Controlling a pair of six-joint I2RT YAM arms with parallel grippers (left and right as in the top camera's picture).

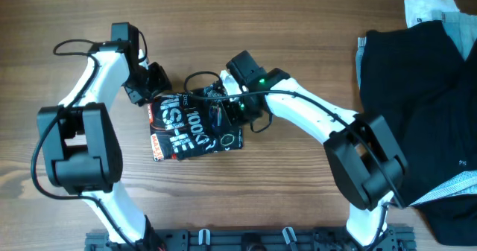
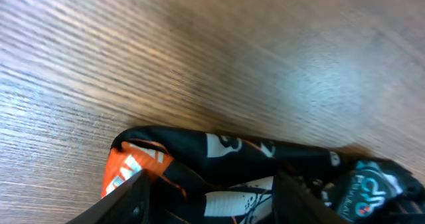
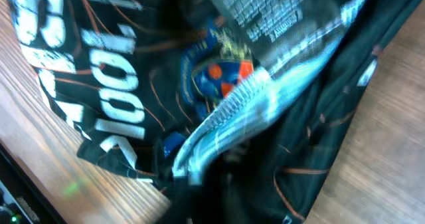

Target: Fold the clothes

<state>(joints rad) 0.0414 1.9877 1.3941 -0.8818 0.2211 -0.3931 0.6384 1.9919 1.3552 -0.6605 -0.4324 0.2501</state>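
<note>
The clothes, a black T-shirt (image 1: 195,128) with white "100K" lettering and orange lines, lies folded into a small packet at the table's middle. My left gripper (image 1: 153,87) is at its upper left corner. In the left wrist view that gripper (image 2: 212,201) is open, its fingers (image 2: 126,201) straddling the shirt's edge (image 2: 232,157) beside an orange patch (image 2: 129,167). My right gripper (image 1: 227,109) is over the packet's upper right part. The right wrist view is blurred: the gripper (image 3: 226,184) looks shut on a raised fold of the T-shirt (image 3: 265,98), and its fingertips are lost in dark cloth.
A heap of other dark garments (image 1: 417,94) covers the table's right side, with a white cloth (image 1: 428,9) at the far right corner. A black rail (image 1: 246,240) runs along the front edge. Bare wood (image 1: 246,191) surrounds the packet.
</note>
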